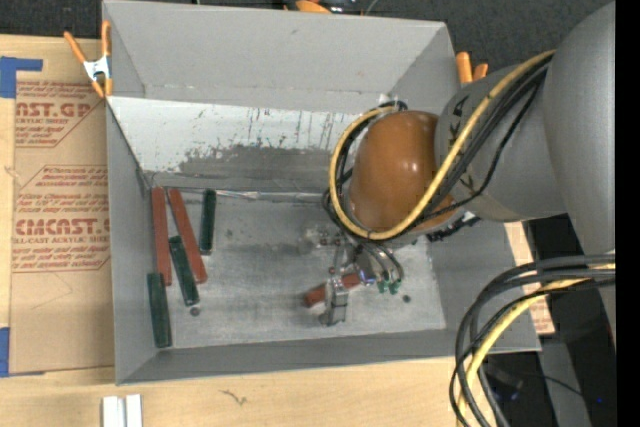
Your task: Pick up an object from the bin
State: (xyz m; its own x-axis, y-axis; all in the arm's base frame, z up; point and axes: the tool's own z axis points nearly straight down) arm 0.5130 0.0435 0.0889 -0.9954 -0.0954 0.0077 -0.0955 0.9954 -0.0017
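A: Target?

B: Small red-brown stub (318, 296), flat on the floor of the bin (270, 55), right at the tip of the gripper (336, 307), on its view-left side. Touching or just beside: cannot tell.

A: Grip state?

B: Cannot tell. Tip crowded by the wrist hardware above it. No claim of a hold.

A: Handling, as a judgement?

B: Probably light and stiff, same look as the longer sticks across the bin. Likely smooth-sided, so apt to skate on bare metal if nudged. Not fragile by appearance. Best taken across the short width, near the middle, not by an end.

A: Orientation?

B: Long axis roughly across the view, left to right, perhaps tilted a little. Too short and small to call which end leads. Worth lining the gripper's closing direction square to that axis.

A: Neighbours, working outward?

B: Some small green bits (397, 291) just beside the gripper on the opposite, view-right side. Bare floor beyond the stub. Well apart, toward the view-left wall: red-brown sticks (160, 235) and dark green sticks (158, 310), lying mostly lengthwise along that wall. Above the tip, the orange cover (392, 170) ringed by yellow-and-black cables (345, 155).

A: Risk?

B: Stub pushed aside rather than caught.
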